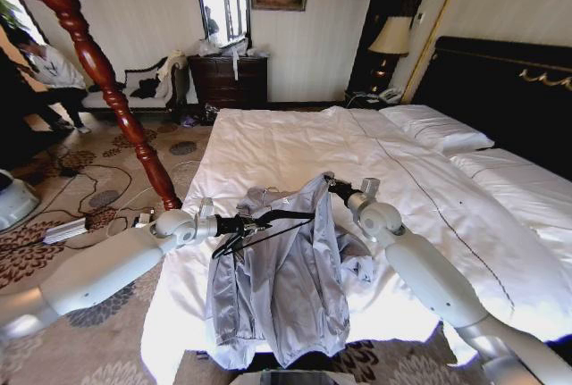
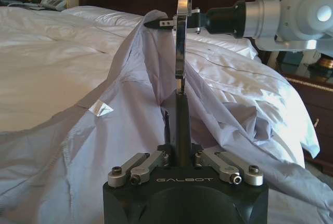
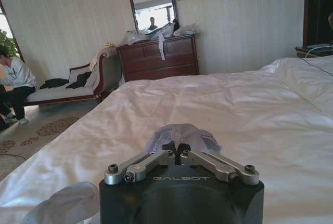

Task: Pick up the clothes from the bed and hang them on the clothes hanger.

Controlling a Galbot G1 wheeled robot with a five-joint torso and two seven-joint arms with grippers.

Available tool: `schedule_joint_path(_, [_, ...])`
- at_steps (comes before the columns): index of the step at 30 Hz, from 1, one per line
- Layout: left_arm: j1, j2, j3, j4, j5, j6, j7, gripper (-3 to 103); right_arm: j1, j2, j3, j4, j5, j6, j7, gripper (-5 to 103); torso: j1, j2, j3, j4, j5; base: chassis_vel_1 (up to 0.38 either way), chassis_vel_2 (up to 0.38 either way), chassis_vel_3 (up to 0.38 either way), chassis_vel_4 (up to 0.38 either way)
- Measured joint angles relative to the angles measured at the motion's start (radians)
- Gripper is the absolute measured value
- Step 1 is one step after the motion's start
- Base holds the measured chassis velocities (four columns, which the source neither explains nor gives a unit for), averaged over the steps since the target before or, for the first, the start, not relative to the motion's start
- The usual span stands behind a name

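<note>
Grey fabric of the clothes [image 1: 286, 287] hangs in a loose drape above the near edge of the bed [image 1: 295, 148], lifted at its top and trailing down onto the white duvet. The right gripper [image 1: 327, 181] holds the jacket's upper edge, its jaws pinched together on a bunched fold of the cloth, as the right wrist view shows at close range [image 3: 179, 136]. The left gripper [image 1: 261, 223] reaches in from the bed's side with its jaws clamped on the clothes hanger [image 1: 259, 229], whose black frame lies against the jacket's upper part. In the left wrist view the hanger's stem rises straight up between the 2 closed jaws [image 2: 180, 154], with its silver hook [image 2: 182, 37] standing in front of the other gripper. A red-brown wooden coat stand [image 1: 107, 81] rises beside the bed on the robot's left.
</note>
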Motion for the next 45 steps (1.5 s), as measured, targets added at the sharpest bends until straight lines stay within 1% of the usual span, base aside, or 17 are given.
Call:
schedule_joint_path(2, [-0.003,-0.005,0.004,0.001,-0.008,0.001,-0.003,15,-0.001,0.0,0.0,0.003,0.001,0.0,0.001,0,0.0,0.0,0.0,0.0,0.0,0.0,0.0,0.0,0.0])
schedule_joint_path(4, [-0.016,-0.026,0.023,0.009,-0.027,0.006,-0.01,15,-0.005,0.002,0.002,0.011,0.006,-0.002,0.007,0,0.0,0.0,0.0,-0.0002,0.0,0.0,0.0,0.0,0.0])
schedule_joint_path(12, [-0.032,-0.064,0.047,0.039,-0.034,0.013,-0.032,15,-0.007,0.012,0.003,0.022,0.019,-0.007,0.014,0,0.0,0.0,0.0,0.0,0.0,0.0,0.0,0.0,0.0])
schedule_joint_path(14, [-0.038,-0.086,0.05,0.055,-0.038,0.016,-0.045,15,-0.009,0.012,0.007,0.039,0.04,-0.013,0.02,0,0.0,0.0,0.0,0.0001,0.0,0.0,0.0,0.0,0.0])
schedule_joint_path(15, [-0.038,-0.086,0.05,0.055,-0.038,0.016,-0.045,15,-0.009,0.012,0.007,0.039,0.04,-0.013,0.02,0,0.0,0.0,0.0,0.0001,0.0,0.0,0.0,0.0,0.0])
schedule_joint_path(18, [-0.051,-0.108,0.049,0.079,-0.037,0.019,-0.057,15,-0.024,0.001,0.025,0.062,0.069,-0.019,0.025,0,0.0,0.0,0.0,-0.0002,0.0,0.0,0.0,0.0,0.0])
schedule_joint_path(21, [-0.057,-0.116,0.043,0.099,-0.035,0.02,-0.06,15,-0.04,-0.017,0.038,0.083,0.089,-0.021,0.026,0,0.0,0.0,0.0,-0.0004,0.0001,0.0,0.0,0.0,0.0])
schedule_joint_path(25, [-0.058,-0.13,0.022,0.123,-0.034,0.021,-0.061,15,-0.06,-0.034,0.047,0.125,0.124,-0.028,0.033,0,0.0,0.0,0.0,-0.0001,-0.0001,0.0,0.0,0.0,0.0])
schedule_joint_path(33, [-0.061,-0.132,0.022,0.12,-0.035,0.023,-0.066,15,-0.054,-0.04,0.06,0.141,0.151,-0.032,0.037,0,0.0,0.0,0.0,-0.0001,0.0,0.0,0.0,0.0,0.0])
schedule_joint_path(37, [-0.061,-0.145,0.035,0.103,-0.042,0.024,-0.076,15,-0.036,-0.041,0.053,0.141,0.167,-0.034,0.037,0,0.0,0.0,0.0,0.0,0.0,0.0,0.0,0.0,0.0])
schedule_joint_path(41, [-0.072,-0.183,0.05,0.093,-0.052,0.027,-0.091,15,-0.019,-0.046,0.048,0.15,0.194,-0.043,0.04,0,0.0,0.0,0.0,-0.0001,0.0001,0.0,0.0,0.0,0.0])
schedule_joint_path(42, [-0.072,-0.183,0.05,0.093,-0.052,0.027,-0.091,15,-0.019,-0.046,0.048,0.15,0.194,-0.043,0.04,0,0.0,0.0,0.0,-0.0001,0.0001,0.0,0.0,0.0,0.0])
schedule_joint_path(44, [-0.08,-0.2,0.054,0.091,-0.057,0.029,-0.099,15,-0.013,-0.061,0.048,0.157,0.205,-0.047,0.04,0,0.0,0.0,0.0,-0.0005,0.0001,0.0,0.0,0.0,0.0])
schedule_joint_path(45, [-0.084,-0.205,0.054,0.088,-0.058,0.029,-0.105,15,-0.011,-0.079,0.049,0.166,0.207,-0.049,0.038,0,0.0,0.0,0.0,-0.0005,0.0002,0.0,0.0,0.0,0.0])
